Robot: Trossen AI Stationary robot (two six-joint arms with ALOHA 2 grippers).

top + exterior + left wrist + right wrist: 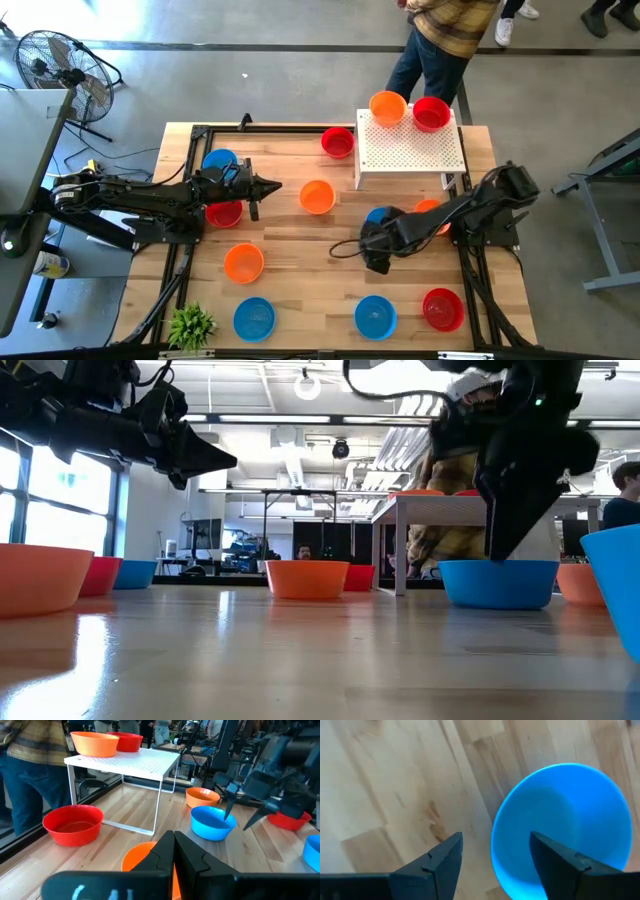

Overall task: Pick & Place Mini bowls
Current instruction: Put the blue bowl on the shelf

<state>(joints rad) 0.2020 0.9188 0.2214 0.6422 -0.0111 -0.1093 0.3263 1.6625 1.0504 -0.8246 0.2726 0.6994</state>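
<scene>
Right wrist view shows the right pincer (495, 857) spread astride the blue bowl's (570, 820) near rim beside the white perforated stand (410, 148), so the pick is in hand and next calls for lowering and pinching.

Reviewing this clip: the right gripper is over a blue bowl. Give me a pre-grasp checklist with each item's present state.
1. Right gripper open: ok.
2. Fingers straddle the blue bowl's rim: ok, one finger over the bowl, one outside.
3. Fingers low enough to pinch the rim: cannot tell.
4. Orange bowl beside it clear of the fingers: ok.
5. Left gripper out of the way: ok, shut, across the table.
6. White perforated rack has room: ok, two bowls on it.
</scene>
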